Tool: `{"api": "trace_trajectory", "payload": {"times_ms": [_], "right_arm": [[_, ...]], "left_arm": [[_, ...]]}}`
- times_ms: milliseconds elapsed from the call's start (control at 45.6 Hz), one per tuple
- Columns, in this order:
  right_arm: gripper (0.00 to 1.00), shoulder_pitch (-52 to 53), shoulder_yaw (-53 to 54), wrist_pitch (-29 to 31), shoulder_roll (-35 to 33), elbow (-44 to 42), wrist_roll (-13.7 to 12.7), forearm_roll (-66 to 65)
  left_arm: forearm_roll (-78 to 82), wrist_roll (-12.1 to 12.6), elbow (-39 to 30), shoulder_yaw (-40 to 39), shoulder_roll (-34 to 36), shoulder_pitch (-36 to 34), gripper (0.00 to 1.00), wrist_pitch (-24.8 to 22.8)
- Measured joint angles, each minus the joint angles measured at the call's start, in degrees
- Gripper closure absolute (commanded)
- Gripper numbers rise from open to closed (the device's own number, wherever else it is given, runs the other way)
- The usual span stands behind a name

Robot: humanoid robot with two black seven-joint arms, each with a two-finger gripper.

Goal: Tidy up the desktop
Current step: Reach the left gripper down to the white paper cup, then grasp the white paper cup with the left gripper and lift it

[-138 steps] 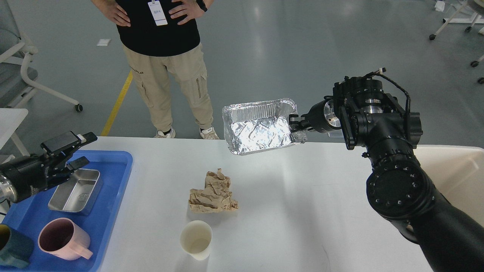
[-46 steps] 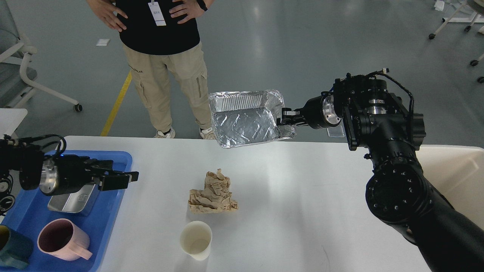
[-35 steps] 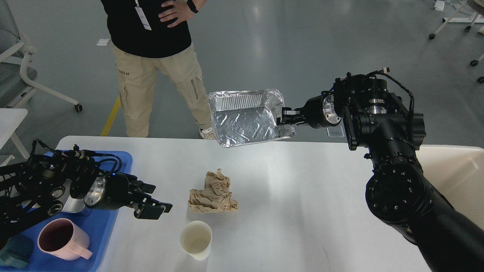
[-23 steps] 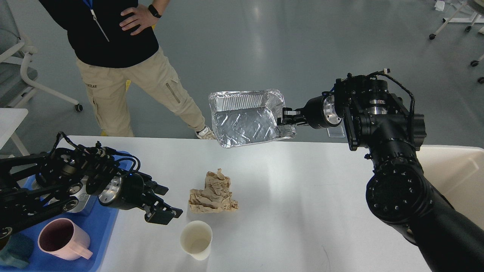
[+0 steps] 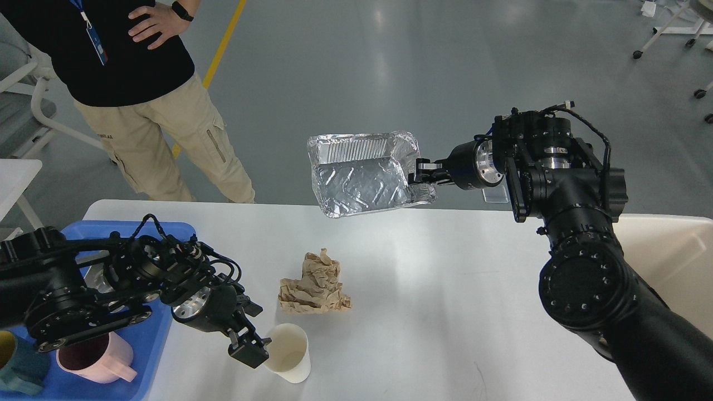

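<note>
Right end effector [image 5: 419, 174] pinches foil tray [image 5: 362, 177] above tabletop [image 5: 434, 301]; left end effector [image 5: 252, 344], fingers parted, at cup [image 5: 287, 352] rim

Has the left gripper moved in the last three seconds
Yes. The left gripper has swung rightward off the blue tray and toward me, and is now at the paper cup.

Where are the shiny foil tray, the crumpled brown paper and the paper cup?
foil tray [image 5: 359, 186], head view, on its crinkled floor.
crumpled brown paper [image 5: 315, 284], head view, on its middle.
paper cup [image 5: 291, 342], head view, on its inner wall.
</note>
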Motion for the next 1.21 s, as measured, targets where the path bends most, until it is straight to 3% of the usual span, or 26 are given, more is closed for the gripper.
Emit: {"api": "trace_trajectory", "payload": {"times_ms": [44, 153, 395, 636, 1206], "right_arm": [[1.00, 0.08, 0.02, 0.00, 0.00, 0.00, 0.00, 0.00], [1.00, 0.37, 0.03, -0.03, 0.02, 0.42, 0.00, 0.13], [1.00, 1.39, 0.04, -0.44, -0.41, 2.05, -0.08, 0.87], [1.00, 1.49, 0.04, -0.58, -2.66, 3.45, -0.08, 0.87], [1.00, 1.86, -0.24, -1.31, -12.08, 11.47, 0.06, 0.59]], "left_arm": [[0.00, -0.21, 0.54, 0.19, -0.81, -0.12, 0.71, 0.11], [0.03, -1.28, 1.85, 0.38, -2.15, -0.16, 0.84, 0.13], [1.84, -4.70, 2.76, 0.78, -2.50, 0.81, 0.98, 0.17], [2.33, -7.26, 2.68, 0.48, -1.97, 1.13, 0.99, 0.19], [0.14, -8.92, -4.22, -9.56, 9.70, 3.27, 0.97, 1.33]]}}
